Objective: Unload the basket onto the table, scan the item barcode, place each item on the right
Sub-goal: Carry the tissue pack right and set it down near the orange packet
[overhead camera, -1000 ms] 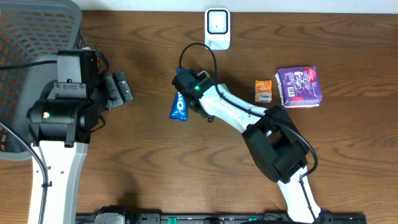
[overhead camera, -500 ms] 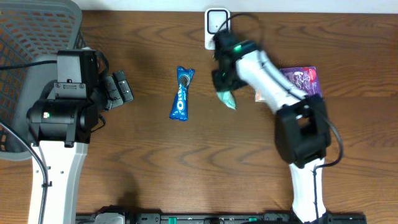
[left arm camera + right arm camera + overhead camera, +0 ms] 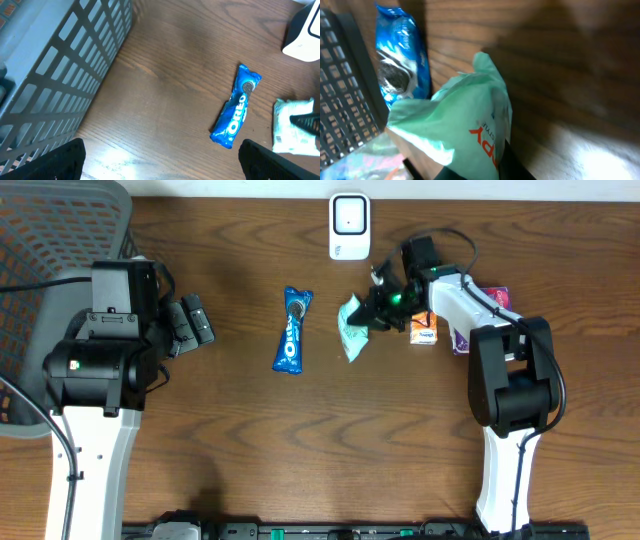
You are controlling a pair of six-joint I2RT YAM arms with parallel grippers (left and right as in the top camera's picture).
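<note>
The right jaws are clenched on one end of the green packet (image 3: 349, 330), which sticks out from them toward the Oreo pack (image 3: 292, 330). The packet is over the surface (image 3: 250, 440) near the scanner (image 3: 349, 225). The left jaws are released, beside the basket (image 3: 40, 240)

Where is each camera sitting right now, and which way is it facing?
Overhead: above the table, looking straight down; both arms show, left gripper open, right gripper shut on the mint packet.
Left wrist: on the left arm, looking down past the basket toward the Oreo pack; its fingers frame the bottom corners.
Right wrist: close up on the mint packet, Oreo pack behind; two dark fingers at the bottom edge.
Shared: all three views show the Oreo pack and mint packet.
</note>
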